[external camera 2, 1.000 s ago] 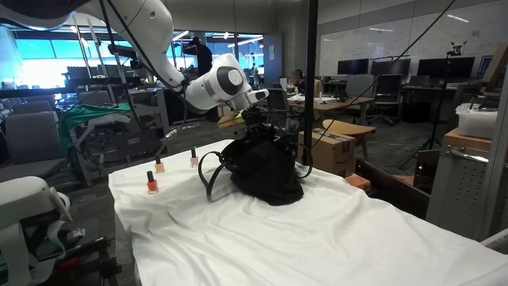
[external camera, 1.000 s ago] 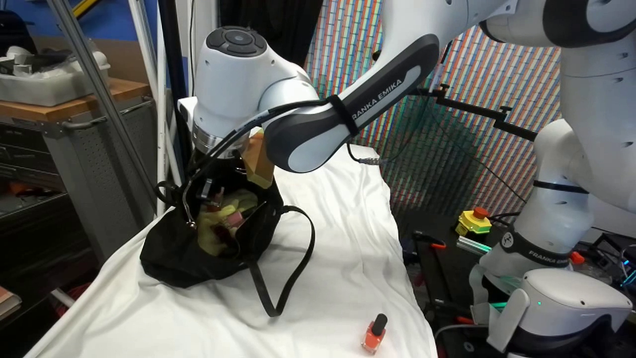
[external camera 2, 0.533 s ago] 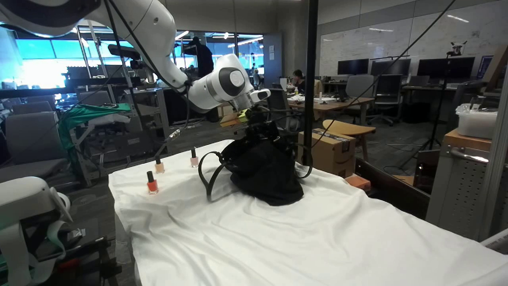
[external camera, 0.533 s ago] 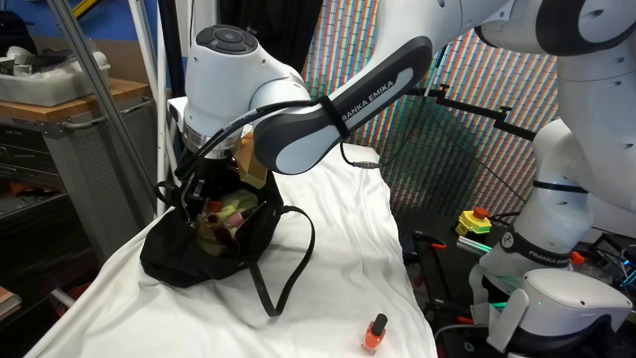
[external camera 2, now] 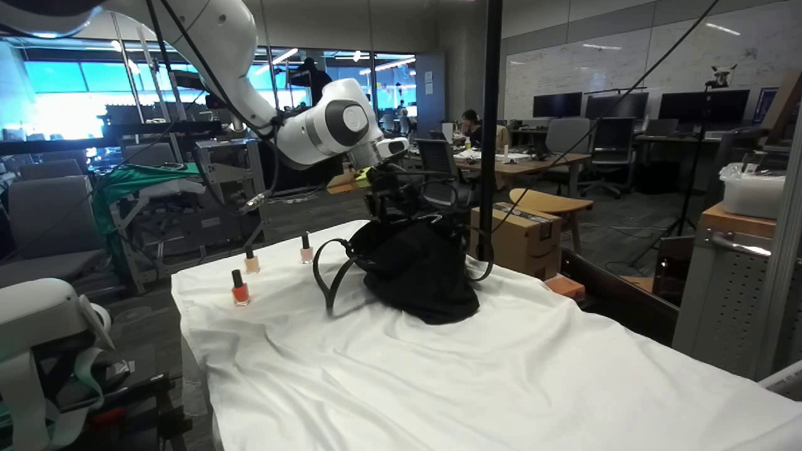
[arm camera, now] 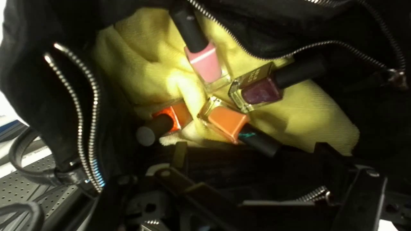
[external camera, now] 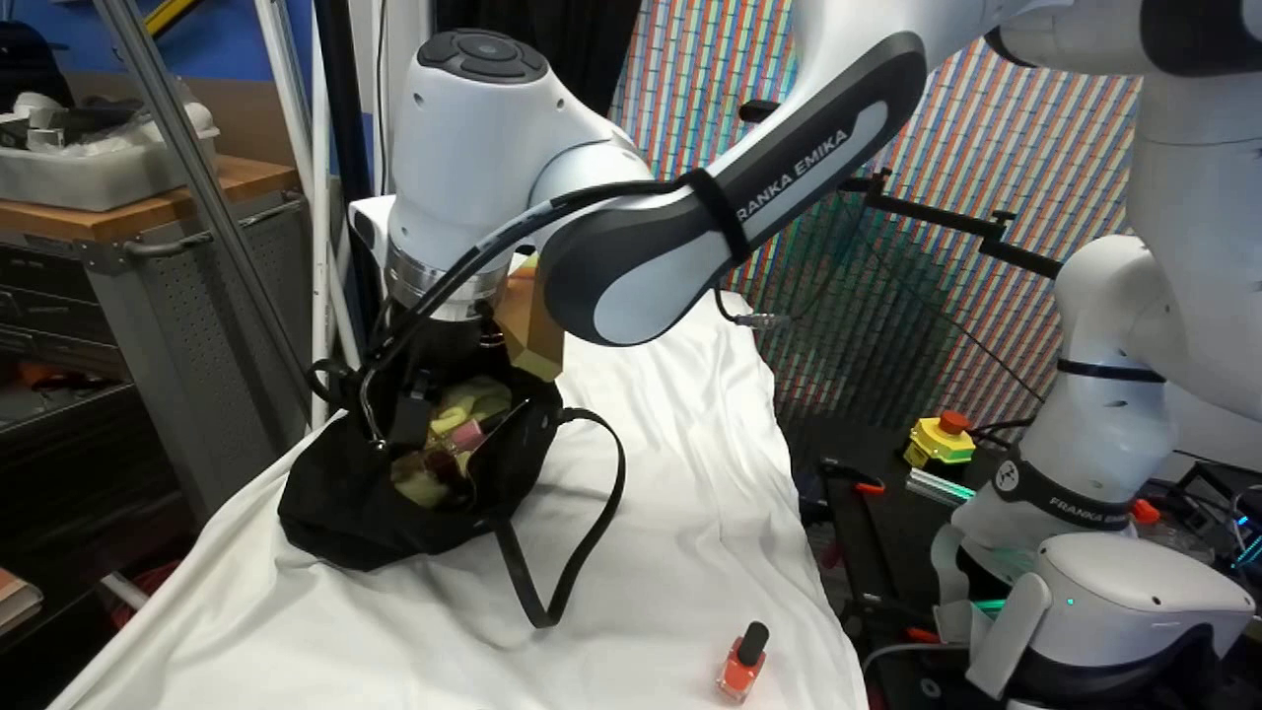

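My gripper (arm camera: 252,149) stands open over the mouth of a black bag (external camera: 365,503), its two fingertips wide apart and nothing held. Inside the bag, in the wrist view, a yellow cloth (arm camera: 138,64) bears several nail polish bottles. An orange bottle (arm camera: 227,121) lies closest to the jaws, its black cap pointing toward the gap. Left of it is a red bottle (arm camera: 182,116); beyond lie a pink bottle (arm camera: 207,65) and a dark purple bottle (arm camera: 262,92). In an exterior view the gripper (external camera 2: 398,200) hangs just above the bag's rim, partly hidden.
On the white-covered table (external camera 2: 501,376) stand a red bottle (external camera 2: 240,293), a peach bottle (external camera 2: 251,264) and a pale pink bottle (external camera 2: 306,253). The bag's strap (external camera: 592,547) loops onto the cloth. A black pole (external camera 2: 490,125) rises behind the bag. A tan block (external camera: 532,330) rides at the wrist.
My jaws have opened. The arm first dipped slightly over the bag, then rose and drew back toward the robot's base. The bag and the bottles on the table have stayed put.
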`<move>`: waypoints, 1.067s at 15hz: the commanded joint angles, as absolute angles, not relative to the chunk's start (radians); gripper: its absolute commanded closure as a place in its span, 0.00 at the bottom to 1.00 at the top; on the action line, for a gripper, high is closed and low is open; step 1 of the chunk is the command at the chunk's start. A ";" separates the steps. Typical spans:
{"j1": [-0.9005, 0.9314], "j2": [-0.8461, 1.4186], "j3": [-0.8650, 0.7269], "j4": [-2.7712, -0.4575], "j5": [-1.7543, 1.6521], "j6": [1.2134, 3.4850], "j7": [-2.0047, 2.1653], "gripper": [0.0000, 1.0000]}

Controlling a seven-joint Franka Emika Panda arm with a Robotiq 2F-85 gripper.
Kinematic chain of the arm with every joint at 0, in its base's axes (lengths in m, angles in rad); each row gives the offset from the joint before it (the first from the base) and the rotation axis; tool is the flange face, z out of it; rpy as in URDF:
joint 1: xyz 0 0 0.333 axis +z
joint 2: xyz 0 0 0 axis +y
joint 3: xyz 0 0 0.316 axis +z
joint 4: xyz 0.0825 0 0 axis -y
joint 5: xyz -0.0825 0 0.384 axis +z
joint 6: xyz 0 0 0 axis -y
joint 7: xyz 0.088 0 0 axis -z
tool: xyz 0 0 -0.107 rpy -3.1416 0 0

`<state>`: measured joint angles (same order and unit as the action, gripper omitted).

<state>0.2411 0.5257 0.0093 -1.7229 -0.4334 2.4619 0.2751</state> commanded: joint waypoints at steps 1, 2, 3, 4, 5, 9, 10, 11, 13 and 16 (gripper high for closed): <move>0.272 0.355 0.009 -1.929 -0.408 2.473 0.316 0.00; 0.275 0.322 0.017 -1.972 -0.402 2.470 0.323 0.00; 0.276 0.285 0.029 -2.021 -0.391 2.469 0.327 0.00; 0.281 0.253 0.035 -2.070 -0.392 2.478 0.346 0.00; 0.282 0.220 0.048 -2.116 -0.382 2.479 0.354 0.00; 0.289 0.130 0.103 -2.260 -0.364 2.488 0.412 0.00; 0.289 0.117 0.119 -2.282 -0.352 2.486 0.420 0.00; 0.289 0.110 0.135 -2.302 -0.336 2.486 0.424 0.00; 0.293 0.103 0.169 -2.330 -0.293 2.482 0.419 0.00; 0.303 0.138 0.211 -2.325 -0.247 2.489 0.398 0.00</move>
<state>0.2903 0.1412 0.1835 -2.3072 -0.2971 2.4644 0.4164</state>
